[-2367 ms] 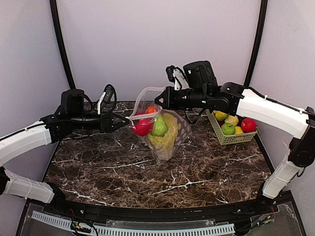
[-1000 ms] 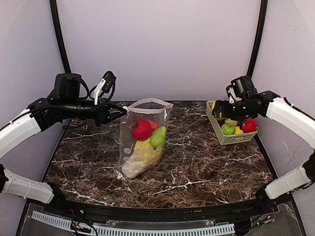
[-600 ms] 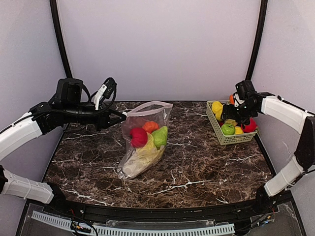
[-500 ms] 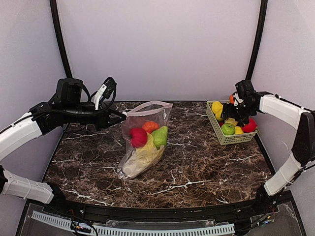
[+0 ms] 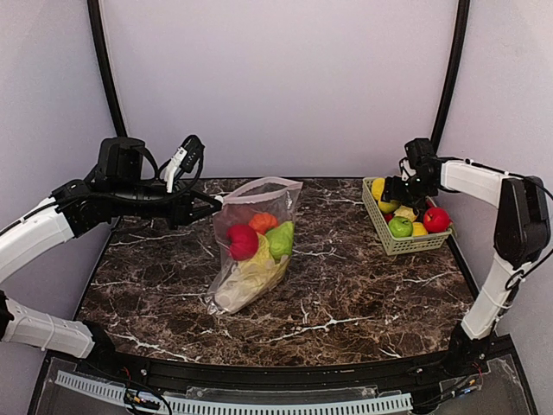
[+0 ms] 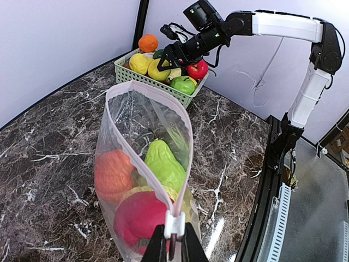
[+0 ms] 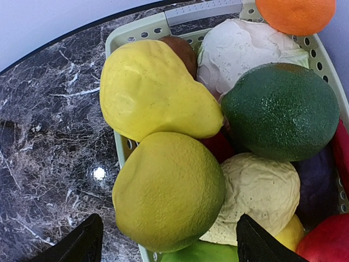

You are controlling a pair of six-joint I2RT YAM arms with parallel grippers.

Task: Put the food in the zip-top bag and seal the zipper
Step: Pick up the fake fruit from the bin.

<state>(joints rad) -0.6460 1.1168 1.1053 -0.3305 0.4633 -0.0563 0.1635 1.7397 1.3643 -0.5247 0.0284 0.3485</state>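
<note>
Left wrist view: left fingers (image 6: pixel 155 250) clenched on the white slider tab (image 6: pixel 174 225) ending the zipper (image 6: pixel 188 136), a grip too small to read from the top view. Zip-top bag (image 5: pixel 255 207) hangs from that pinch, mouth gaping, base slumped on the table (image 5: pixel 363 294) left of centre; red apple (image 5: pixel 243 242), tomato (image 5: pixel 263 223), green pear (image 5: pixel 280 240), cabbage (image 5: pixel 257 272) inside. Right wrist view: right fingers (image 7: pixel 82 243) spread wide, flanking a yellow-green fruit (image 7: pixel 169 191) in the mesh basket (image 7: pixel 163 24), gripping nothing. Top view places that basket at the table's right rear.
</note>
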